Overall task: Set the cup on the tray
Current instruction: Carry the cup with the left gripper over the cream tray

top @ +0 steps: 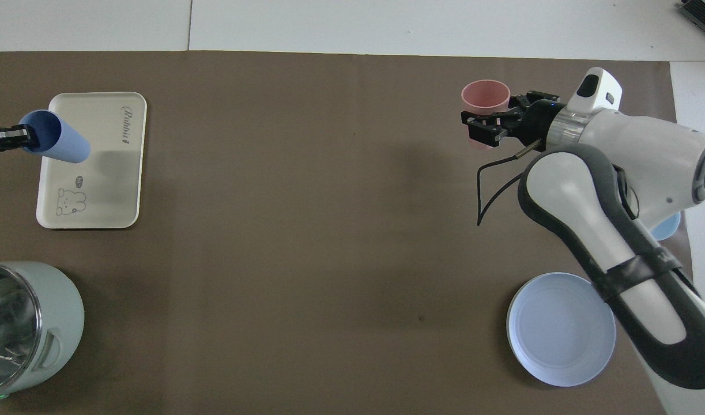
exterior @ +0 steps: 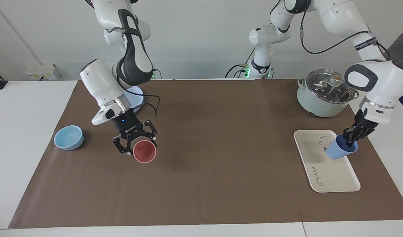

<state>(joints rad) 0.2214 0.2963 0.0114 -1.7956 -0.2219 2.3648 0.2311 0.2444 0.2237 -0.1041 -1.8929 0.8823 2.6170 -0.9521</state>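
Observation:
The periwinkle-blue cup [exterior: 339,150] [top: 61,143] hangs tilted in the air over the edge of the cream tray [exterior: 330,179] [top: 107,190] at the left arm's end of the table. My left gripper [exterior: 349,141] [top: 25,136] is shut on its rim. The cup casts a shadow on the tray. My right gripper [exterior: 138,146] [top: 492,124] is at the right arm's end, closed around a pink cup [exterior: 144,152] [top: 486,97] that tilts with its mouth up and outward.
A lidded pale-green pot [exterior: 325,93] [top: 18,323] stands nearer to the robots than the tray. A light-blue bowl [exterior: 69,137] [top: 666,227] and a round blue plate [exterior: 137,95] [top: 560,328] lie at the right arm's end, partly covered by that arm. A brown mat [exterior: 221,171] covers the table.

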